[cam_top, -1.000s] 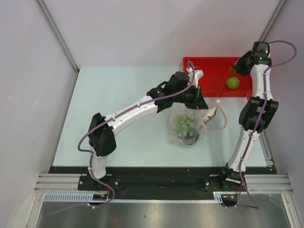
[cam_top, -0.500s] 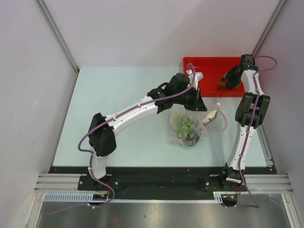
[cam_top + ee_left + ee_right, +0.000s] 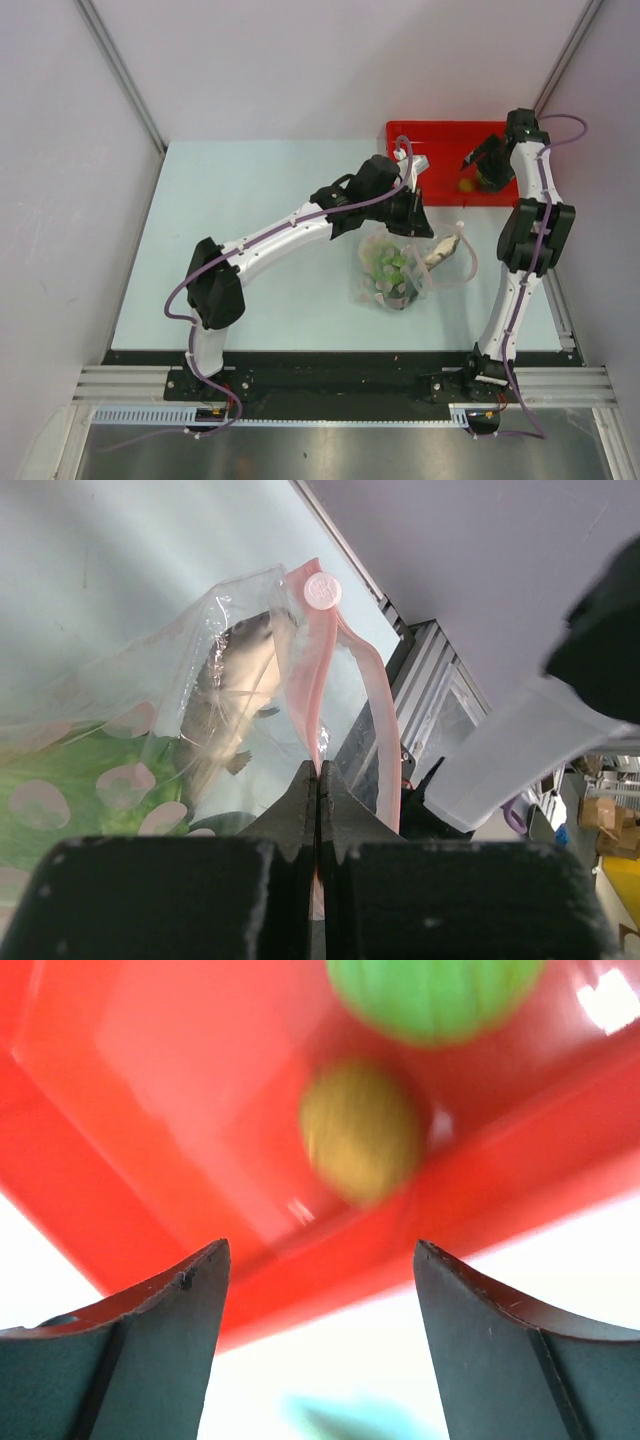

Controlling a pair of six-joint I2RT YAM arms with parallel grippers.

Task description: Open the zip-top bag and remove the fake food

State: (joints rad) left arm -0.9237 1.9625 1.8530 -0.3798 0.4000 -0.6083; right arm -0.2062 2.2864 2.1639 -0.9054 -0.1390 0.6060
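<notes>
The clear zip-top bag (image 3: 395,268) lies on the table in front of the red tray (image 3: 440,140). My left gripper (image 3: 424,227) is shut on its pinkish zip strip (image 3: 310,670), the jaws (image 3: 320,780) pressed together on the plastic. Inside the bag a grey fish (image 3: 225,690) lies near the mouth (image 3: 441,247), beside a leafy green piece (image 3: 385,262). My right gripper (image 3: 478,165) hangs open over the tray with nothing between its fingers (image 3: 320,1250). An orange-brown fruit (image 3: 360,1130) lies loose in the tray (image 3: 466,184), next to a light green fruit (image 3: 435,990).
The red tray (image 3: 150,1110) sits at the table's far right corner, against the back wall. The right arm's forearm (image 3: 535,235) stands just right of the bag. A grey wall post (image 3: 120,70) rises at the table's back left.
My right gripper came down over the tray holding the orange-brown fruit, then opened wider; the fruit now lies in the tray. The left gripper has kept its hold on the zip strip.
</notes>
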